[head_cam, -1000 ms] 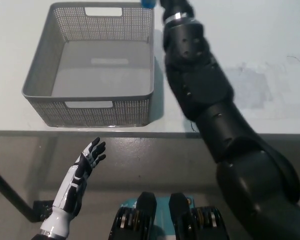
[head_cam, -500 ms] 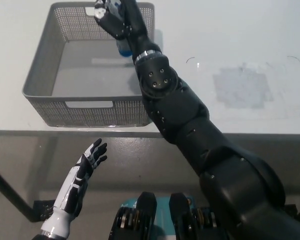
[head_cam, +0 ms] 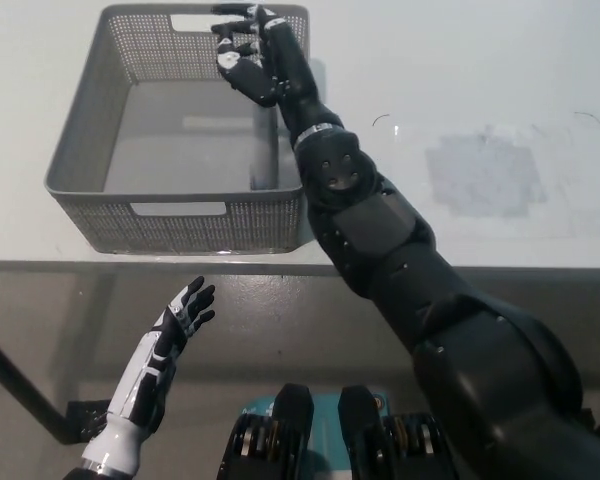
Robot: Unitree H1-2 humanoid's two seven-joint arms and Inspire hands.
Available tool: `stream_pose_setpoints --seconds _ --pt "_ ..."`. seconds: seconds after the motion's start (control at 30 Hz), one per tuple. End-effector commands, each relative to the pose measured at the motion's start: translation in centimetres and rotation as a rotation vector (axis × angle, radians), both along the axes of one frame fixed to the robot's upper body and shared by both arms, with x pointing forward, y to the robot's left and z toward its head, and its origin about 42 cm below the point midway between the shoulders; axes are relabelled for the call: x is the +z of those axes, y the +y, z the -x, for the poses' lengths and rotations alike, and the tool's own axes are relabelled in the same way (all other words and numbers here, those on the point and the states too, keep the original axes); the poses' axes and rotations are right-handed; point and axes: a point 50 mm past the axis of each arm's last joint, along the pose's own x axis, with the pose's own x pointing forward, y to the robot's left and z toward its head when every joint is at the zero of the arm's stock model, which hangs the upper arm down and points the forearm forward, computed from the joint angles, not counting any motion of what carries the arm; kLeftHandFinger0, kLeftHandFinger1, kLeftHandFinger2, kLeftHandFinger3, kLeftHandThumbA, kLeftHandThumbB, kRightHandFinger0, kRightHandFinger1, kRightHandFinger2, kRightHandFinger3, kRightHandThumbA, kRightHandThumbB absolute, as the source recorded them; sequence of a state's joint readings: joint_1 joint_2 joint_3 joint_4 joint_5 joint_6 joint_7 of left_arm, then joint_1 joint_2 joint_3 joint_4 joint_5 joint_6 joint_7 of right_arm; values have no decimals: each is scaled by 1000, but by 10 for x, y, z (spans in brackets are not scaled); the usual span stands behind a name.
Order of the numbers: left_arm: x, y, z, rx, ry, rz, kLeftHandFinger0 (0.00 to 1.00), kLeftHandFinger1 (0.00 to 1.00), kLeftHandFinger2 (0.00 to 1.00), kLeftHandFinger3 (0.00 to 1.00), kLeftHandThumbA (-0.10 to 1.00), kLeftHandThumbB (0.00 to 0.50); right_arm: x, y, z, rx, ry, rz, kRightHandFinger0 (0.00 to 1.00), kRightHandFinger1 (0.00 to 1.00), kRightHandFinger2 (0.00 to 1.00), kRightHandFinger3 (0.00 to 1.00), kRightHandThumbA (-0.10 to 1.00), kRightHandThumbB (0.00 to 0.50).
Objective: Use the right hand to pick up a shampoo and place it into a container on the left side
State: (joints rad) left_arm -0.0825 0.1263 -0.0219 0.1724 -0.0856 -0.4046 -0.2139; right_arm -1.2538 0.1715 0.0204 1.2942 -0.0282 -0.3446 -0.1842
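A grey mesh basket (head_cam: 80,140) stands on the left part of the white table (head_cam: 500,80). My black right hand (head_cam: 248,48) hovers over the basket's far right corner, open, fingers spread, nothing in them. The black arm crosses the basket's right wall and hides that side of the inside. No shampoo bottle shows clearly; only a small dark sliver (head_cam: 254,181) lies against the inner right wall beside the arm. My white left hand (head_cam: 168,340) rests open at the lower left, below the table's front edge.
The basket has cut-out handles at its near wall (head_cam: 177,209) and far wall. A dull grey patch (head_cam: 480,175) marks the tabletop to the right of the arm. The table's front edge (head_cam: 180,264) runs across the picture's middle.
One second ago the right arm reached past the basket's far right corner; half a second ago its hand held a blue bottle over the basket. Now the hand is spread open and the bottle has left it.
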Motion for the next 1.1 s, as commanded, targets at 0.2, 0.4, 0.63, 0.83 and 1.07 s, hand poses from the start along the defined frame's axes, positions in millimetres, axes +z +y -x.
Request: stream_pose_setpoints --seconds 0.2,0.4,0.63,0.83,1.07 --pt "12 2 -6 -13 -47 -18 1000 1000 1000 1000 982 0 31 -4 -6 108 -88 -39 794 862 1000 1000 547 219" --pt "11 2 -6 -18 -41 -26 1000 1000 1000 1000 999 0 46 -22 -10 98 -165 -106 908 968 1000 1000 665 209" --pt "8 2 -7 -26 -28 -1 1000 1000 1000 1000 979 0 81 -73 0 40 -346 -198 935 992 1000 1000 791 200" --pt "4 4 0 -31 -17 -3 1000 1000 1000 1000 1000 0 69 -132 46 10 -412 -294 987 1000 1000 1000 762 177" --pt "-8 9 11 7 6 -12 1000 1000 1000 1000 1000 2 1 -175 119 -52 -381 -300 975 989 1000 1000 816 205"
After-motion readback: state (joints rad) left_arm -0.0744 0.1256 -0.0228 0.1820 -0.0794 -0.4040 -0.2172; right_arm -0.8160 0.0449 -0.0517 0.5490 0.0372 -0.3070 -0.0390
